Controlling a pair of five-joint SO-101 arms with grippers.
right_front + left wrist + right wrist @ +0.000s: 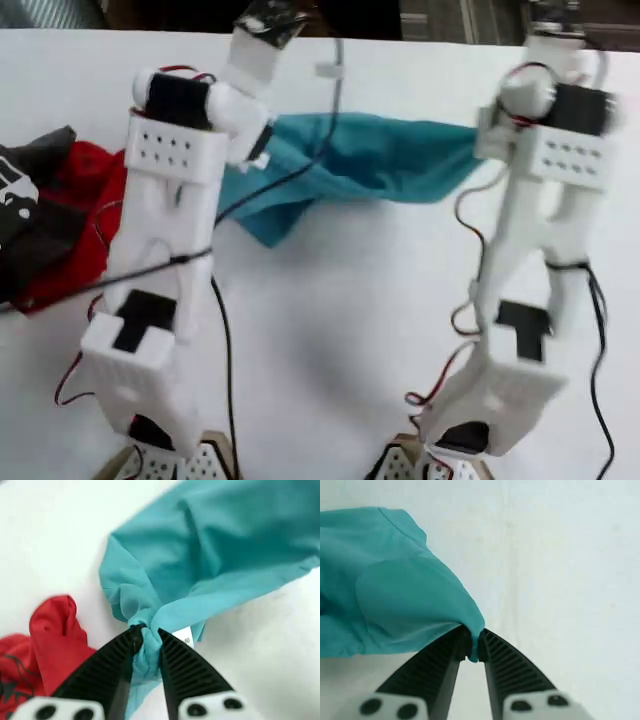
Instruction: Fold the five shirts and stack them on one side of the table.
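A teal shirt [350, 165] is stretched between the two arms across the far half of the white table [340, 330]. My left gripper [147, 632] is shut on a bunched corner of the teal shirt [210, 545], with a small white label beside the fingers. My right gripper [474, 639] is shut on the opposite edge of the teal shirt [395, 590]. A red shirt [85, 215] and a dark shirt [25, 215] lie crumpled at the left edge; the red shirt [47, 640] lies close to my left gripper.
Black and red cables run along both arms and across the table [225, 330]. The table's near middle between the two arm bases is bare white surface. Dark objects sit beyond the far edge.
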